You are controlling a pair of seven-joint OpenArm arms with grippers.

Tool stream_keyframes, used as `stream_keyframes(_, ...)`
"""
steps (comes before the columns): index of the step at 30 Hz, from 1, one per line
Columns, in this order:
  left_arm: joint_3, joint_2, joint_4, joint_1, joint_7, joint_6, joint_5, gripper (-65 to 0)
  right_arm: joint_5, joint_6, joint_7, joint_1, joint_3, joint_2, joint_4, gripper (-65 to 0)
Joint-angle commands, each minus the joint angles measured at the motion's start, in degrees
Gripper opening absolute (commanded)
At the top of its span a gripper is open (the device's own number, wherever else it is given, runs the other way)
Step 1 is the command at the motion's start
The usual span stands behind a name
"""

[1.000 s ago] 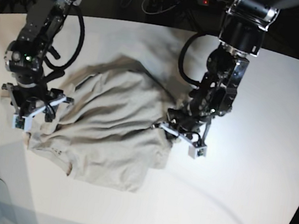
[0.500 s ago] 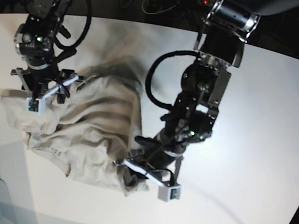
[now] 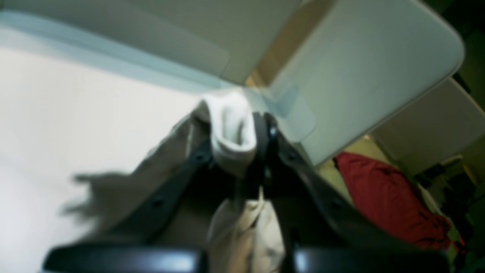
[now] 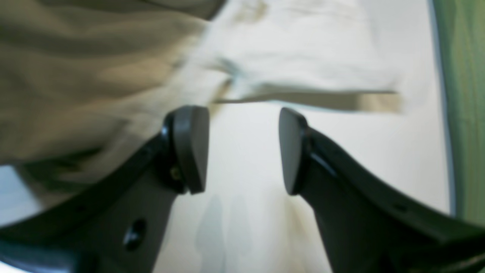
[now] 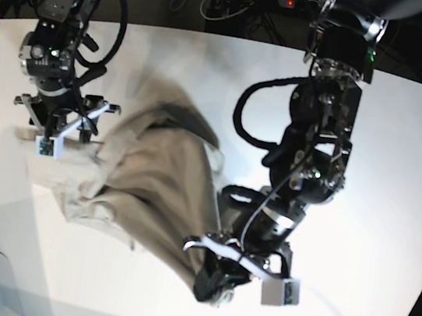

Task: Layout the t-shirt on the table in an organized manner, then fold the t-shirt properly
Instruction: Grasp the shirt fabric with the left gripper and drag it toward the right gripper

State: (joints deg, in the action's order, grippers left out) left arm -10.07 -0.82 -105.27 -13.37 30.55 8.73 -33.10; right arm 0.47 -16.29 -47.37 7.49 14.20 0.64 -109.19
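the beige t-shirt (image 5: 151, 189) lies bunched and creased on the white counter (image 5: 400, 153), stretched in a slanting band from the upper left of the base view down toward the lower middle. it is not flat: deep folds run along it and one end is lifted off the surface.

the left gripper (image 5: 218, 273), on the right of the base view, has its jaws pinched together on a bunched corner of the shirt at the lower end of that band. in the left wrist view the dark fingers (image 3: 265, 151) meet around a pale roll of fabric (image 3: 231, 129), with more cloth hanging between them toward the camera. that view is blurred, so the exact part of the shirt held cannot be told. behind the jaws there are pale panels and a red cloth-like thing (image 3: 382, 193) off the counter.

the right gripper (image 5: 62, 125), on the left of the base view, hangs over the shirt's upper-left end. its jaws stand well apart with nothing between them: the right wrist view shows the two dark pads (image 4: 189, 148) separated by bare counter, the shirt's edge lying just beyond and to the left of them. a thin strip of fabric (image 4: 310, 99) runs across above the pads, blurred.
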Motion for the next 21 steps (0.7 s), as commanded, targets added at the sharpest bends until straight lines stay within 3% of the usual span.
stream_keyframes(1,0.09,-0.19,-1.14,-0.3,-1.31,-0.16,-0.26,-64.7,0.37,-1.16,1.35,-0.67,0.09,-0.25,-1.19,-34.4)
stream_keyframes(10,1.58,-0.63,2.9,0.05,-1.31,-0.16,-0.17,-64.7,0.37,-1.16,1.35,-0.32,0.09,-0.34,-1.1,-34.4)
stream_keyframes(21,1.67,-3.8,23.47,-12.35,-1.49,-0.16,-0.17,-64.7,0.28,-1.16,1.09,0.65,0.35,-0.51,-1.1,-34.4)
